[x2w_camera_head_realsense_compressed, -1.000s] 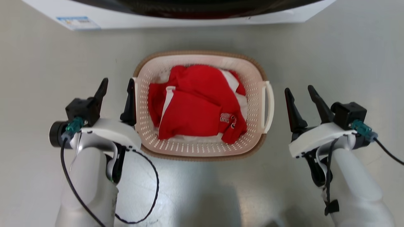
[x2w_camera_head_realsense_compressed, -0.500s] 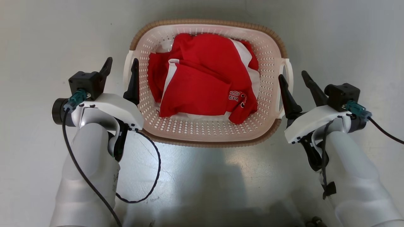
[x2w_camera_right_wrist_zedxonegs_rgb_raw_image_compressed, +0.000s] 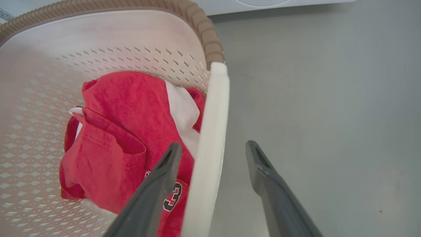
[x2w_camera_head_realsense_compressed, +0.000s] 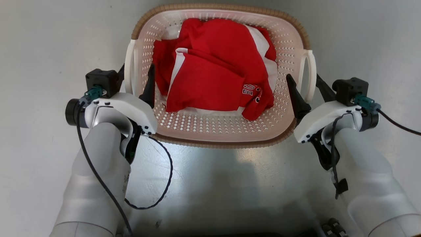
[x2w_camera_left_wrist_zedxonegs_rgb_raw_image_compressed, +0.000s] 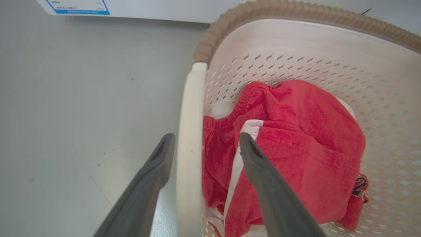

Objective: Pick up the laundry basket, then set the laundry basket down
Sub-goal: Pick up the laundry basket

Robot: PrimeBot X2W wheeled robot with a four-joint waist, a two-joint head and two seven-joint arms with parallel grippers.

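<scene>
The laundry basket (x2w_camera_head_realsense_compressed: 223, 131) stands on the grey floor, cream-white and perforated with a brown woven-look rim (x2w_camera_left_wrist_zedxonegs_rgb_raw_image_compressed: 296, 10). Red and white clothes (x2w_camera_head_realsense_compressed: 213, 82) lie inside it. My left gripper (x2w_camera_head_realsense_compressed: 136, 77) is open and straddles the left white handle (x2w_camera_left_wrist_zedxonegs_rgb_raw_image_compressed: 190, 131), one finger outside it and one inside the basket. My right gripper (x2w_camera_head_realsense_compressed: 304, 79) is open too, astride the right white handle (x2w_camera_right_wrist_zedxonegs_rgb_raw_image_compressed: 213, 115), with its inner finger inside the basket. In both wrist views the handles run between the fingers with gaps at the sides, left gripper (x2w_camera_left_wrist_zedxonegs_rgb_raw_image_compressed: 207, 136) and right gripper (x2w_camera_right_wrist_zedxonegs_rgb_raw_image_compressed: 213, 145).
The washer's white base with a blue label (x2w_camera_left_wrist_zedxonegs_rgb_raw_image_compressed: 79, 6) lies just beyond the basket and also shows as a white edge (x2w_camera_right_wrist_zedxonegs_rgb_raw_image_compressed: 279, 3). Bare grey floor (x2w_camera_head_realsense_compressed: 39, 65) spreads to both sides. A dark part of my own base (x2w_camera_head_realsense_compressed: 332, 227) sits at the bottom.
The head camera has tilted, so the washer has left that view and the basket looks closer. Both grippers have moved down to straddle the basket's handles, still open.
</scene>
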